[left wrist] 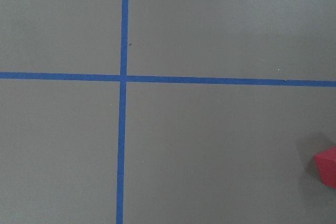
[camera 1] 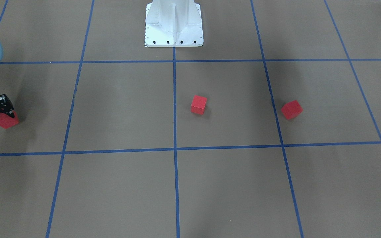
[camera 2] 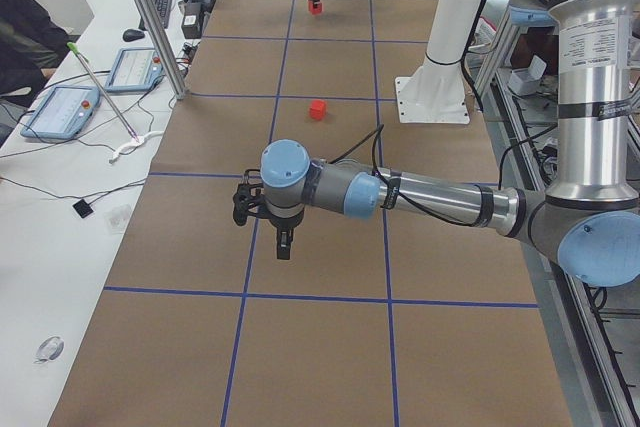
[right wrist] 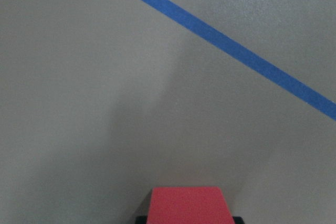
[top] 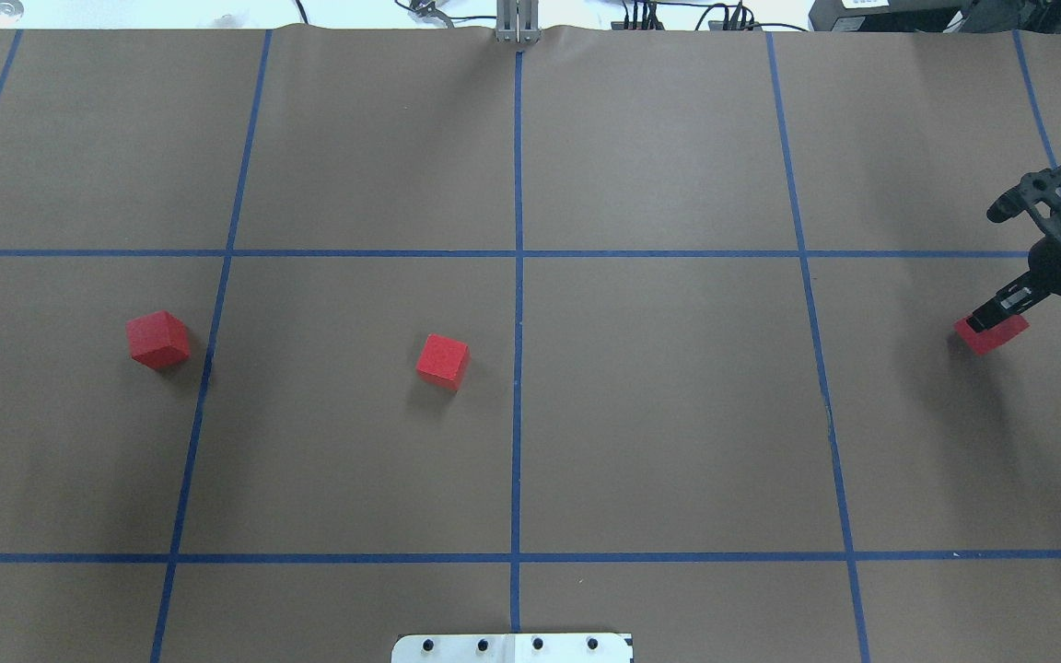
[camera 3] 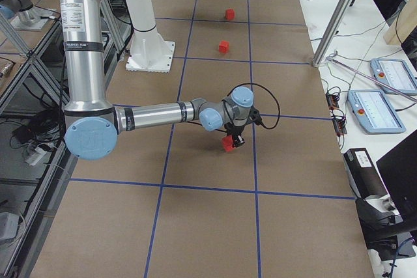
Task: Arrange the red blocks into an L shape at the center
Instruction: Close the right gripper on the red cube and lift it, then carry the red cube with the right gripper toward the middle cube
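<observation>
Three small red blocks show. One (top: 158, 340) lies at the left and one (top: 443, 361) just left of the centre line; they also show in the front view (camera 1: 291, 109) (camera 1: 198, 104). My right gripper (top: 1000, 311) is at the far right, shut on the third red block (top: 991, 333), low over the table; the right wrist view shows that block (right wrist: 186, 204) between the fingertips. My left gripper (camera 2: 283, 242) hangs over the table's left end and shows only in the exterior left view, so I cannot tell whether it is open. A red block's corner (left wrist: 328, 166) shows in the left wrist view.
The brown table (top: 659, 414) carries a grid of blue tape lines (top: 518, 368). The robot's white base (camera 1: 174, 23) stands at the near middle edge. Operator tablets (camera 2: 60, 107) and cables lie on a white bench beyond the far edge.
</observation>
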### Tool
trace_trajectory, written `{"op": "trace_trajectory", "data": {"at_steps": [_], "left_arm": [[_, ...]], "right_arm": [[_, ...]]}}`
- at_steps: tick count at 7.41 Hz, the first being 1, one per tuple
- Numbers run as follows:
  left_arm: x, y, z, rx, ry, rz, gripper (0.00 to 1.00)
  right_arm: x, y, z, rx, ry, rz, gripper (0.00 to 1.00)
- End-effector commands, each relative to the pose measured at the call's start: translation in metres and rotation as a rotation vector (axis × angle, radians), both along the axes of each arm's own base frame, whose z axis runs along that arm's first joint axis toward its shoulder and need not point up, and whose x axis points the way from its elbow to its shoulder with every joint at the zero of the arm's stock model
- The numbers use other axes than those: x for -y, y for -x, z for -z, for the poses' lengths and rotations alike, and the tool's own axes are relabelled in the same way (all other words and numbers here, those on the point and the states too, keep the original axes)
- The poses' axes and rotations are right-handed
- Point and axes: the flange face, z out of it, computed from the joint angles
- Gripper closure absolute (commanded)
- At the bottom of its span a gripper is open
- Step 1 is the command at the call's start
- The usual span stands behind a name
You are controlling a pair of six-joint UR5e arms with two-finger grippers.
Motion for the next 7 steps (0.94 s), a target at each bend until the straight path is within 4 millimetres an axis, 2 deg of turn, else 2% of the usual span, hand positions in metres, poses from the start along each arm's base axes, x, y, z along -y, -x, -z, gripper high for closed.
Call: {"op": "trace_trajectory", "data": {"at_steps": [1, 2, 3, 4, 5, 7], "left_arm": [[0.000, 0.000, 0.005, -0.001, -0.011, 0.000, 0.00], [0.000, 0.000, 0.006, -0.001, -0.013, 0.000, 0.00], [0.000, 0.000, 0.006, -0.002, -0.016, 0.000, 0.00], [0.001, 0.000, 0.008, -0.002, -0.028, -0.001, 0.00], [0.001, 0.000, 0.005, 0.000, -0.028, -0.002, 0.00], [0.005, 0.000, 0.004, 0.000, -0.026, -0.002, 0.00]], "right_arm": [[0.001, 0.012, 0.076, 0.051, 0.109, -0.157, 1.00], [-0.009, 0.045, 0.109, 0.079, 0.150, -0.185, 1.00], [-0.010, 0.096, 0.154, 0.116, 0.233, -0.236, 1.00], [-0.023, 0.155, 0.204, 0.132, 0.301, -0.272, 1.00], [-0.031, 0.196, 0.247, 0.120, 0.303, -0.299, 1.00], [-0.061, 0.273, 0.316, 0.117, 0.309, -0.325, 1.00]]}}
